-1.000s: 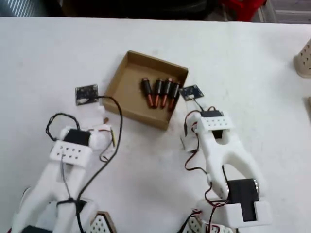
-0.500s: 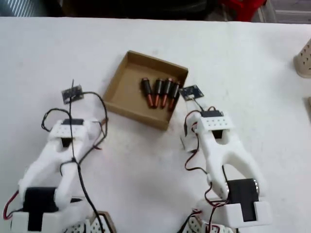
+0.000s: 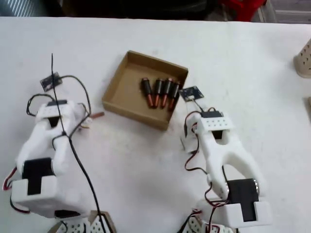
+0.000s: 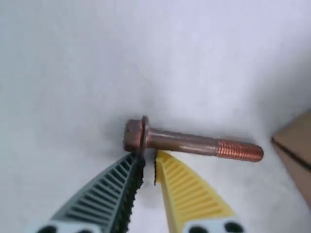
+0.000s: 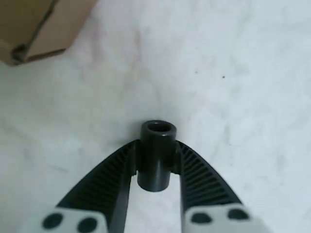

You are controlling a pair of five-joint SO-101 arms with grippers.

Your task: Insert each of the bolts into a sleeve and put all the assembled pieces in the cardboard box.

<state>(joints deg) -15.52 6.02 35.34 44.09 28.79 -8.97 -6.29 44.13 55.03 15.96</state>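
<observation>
My left gripper [image 4: 148,162] is shut on a copper bolt [image 4: 189,143], its black and yellow fingertips pinching the flange under the head. The bolt lies level just above the white table, threaded end toward the cardboard box [image 4: 296,150]. From above, the bolt [image 3: 97,115] sticks out of the left arm toward the box [image 3: 127,85], which holds several assembled pieces [image 3: 160,92]. My right gripper [image 5: 155,150] is shut on a black sleeve [image 5: 156,155], held upright with its open bore showing, near a box corner [image 5: 34,34].
The right arm [image 3: 218,141] stands close to the box's near right corner. Black cables [image 3: 73,145] trail over the left arm. A perforated beige object [image 3: 303,58] sits at the right edge. Open table lies between the arms.
The left arm has swung left and toward the back of the table, carrying the bolt along. The right arm and the box have stayed put.
</observation>
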